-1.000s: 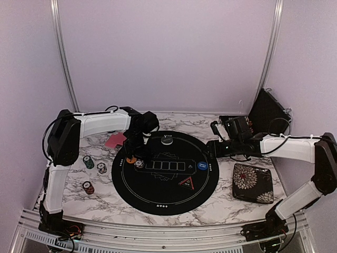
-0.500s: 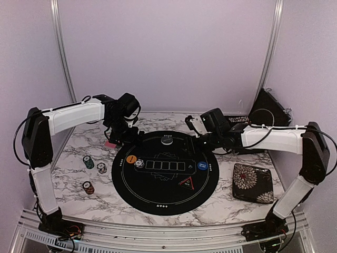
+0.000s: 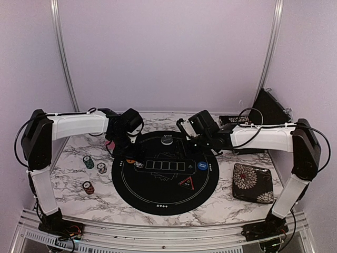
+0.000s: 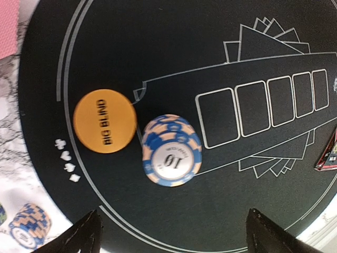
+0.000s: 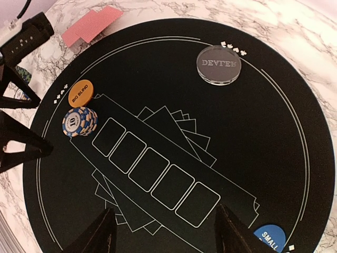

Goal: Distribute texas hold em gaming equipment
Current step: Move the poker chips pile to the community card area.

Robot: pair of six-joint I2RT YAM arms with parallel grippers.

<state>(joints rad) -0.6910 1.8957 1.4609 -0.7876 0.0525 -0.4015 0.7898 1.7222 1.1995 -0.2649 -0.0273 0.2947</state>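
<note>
A blue-and-cream striped chip stack (image 4: 171, 150) stands on the black mat (image 3: 158, 197) beside the orange Big Blind button (image 4: 105, 128). My left gripper (image 4: 174, 237) hovers just above them, open and empty, over the mat's left part (image 3: 129, 152). My right gripper (image 5: 166, 232) is open and empty above the mat's far middle (image 3: 188, 142). The blue button (image 3: 202, 166), the red-and-black triangle marker (image 3: 187, 183) and a grey dealer disc (image 3: 167, 140) lie on the mat. Pink-backed cards (image 5: 92, 23) lie off its far left edge. Three chip stacks (image 3: 88, 162) (image 3: 101, 167) (image 3: 88, 187) stand on the marble at left.
A floral-patterned case (image 3: 253, 182) lies on the table right of the mat. A black bag (image 3: 268, 110) leans in the back right corner. A metal rail (image 3: 158, 234) runs along the near edge.
My left gripper swung back toward the cards and has returned over the orange button and chip stack. My right gripper has moved left from the mat's right edge to its far middle.
</note>
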